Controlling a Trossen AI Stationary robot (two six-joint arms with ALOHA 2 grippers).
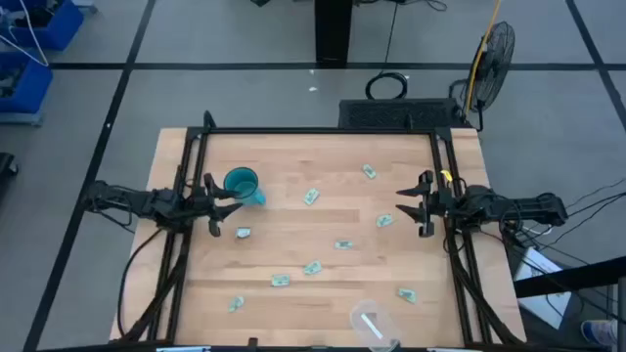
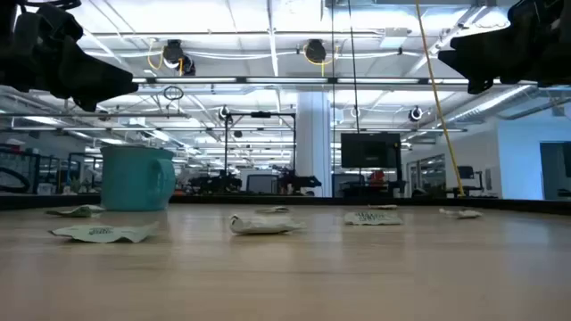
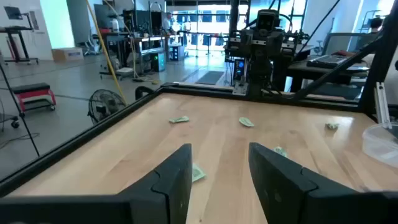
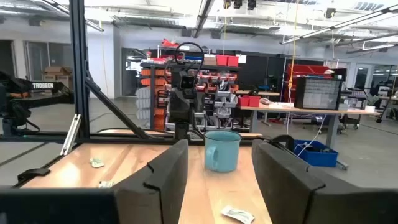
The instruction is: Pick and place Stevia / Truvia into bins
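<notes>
Sachets (image 1: pixel 312 267) lie scattered across table (image 1: pixel 293 235). Teal mug (image 1: pixel 242 184) stands just beside left gripper (image 1: pixel 213 202), fingers apart, empty. Right gripper (image 1: pixel 415 203) likewise parted, empty. Clear tub (image 1: pixel 370 324) at near edge.

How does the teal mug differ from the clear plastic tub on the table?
The teal mug is opaque and coloured, while the clear plastic tub is see-through. The mug has a handle; no handle shows on the tub. The mug stands near the left gripper, while the tub sits at the table's near edge, apart from both arms; the right gripper waits at the right side. Both are small, round, open-topped containers.
</notes>
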